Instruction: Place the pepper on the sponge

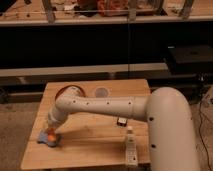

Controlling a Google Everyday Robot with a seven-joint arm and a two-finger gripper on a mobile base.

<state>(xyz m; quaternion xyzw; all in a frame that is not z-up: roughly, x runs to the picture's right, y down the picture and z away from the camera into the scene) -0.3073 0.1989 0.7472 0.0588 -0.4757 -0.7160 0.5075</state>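
Observation:
A blue sponge [46,139] lies near the front left corner of the wooden table [95,145]. An orange pepper [51,133] is held over it in my gripper [51,127]. The white arm reaches in from the right and bends down to the gripper over the sponge. The pepper is partly hidden by the gripper.
An orange bowl [70,92] and a pale round lid or cup [102,92] stand at the back of the table. A small dark object [121,121] lies mid-right. A white bottle [130,146] stands near the front right edge. Dark shelving runs behind the table.

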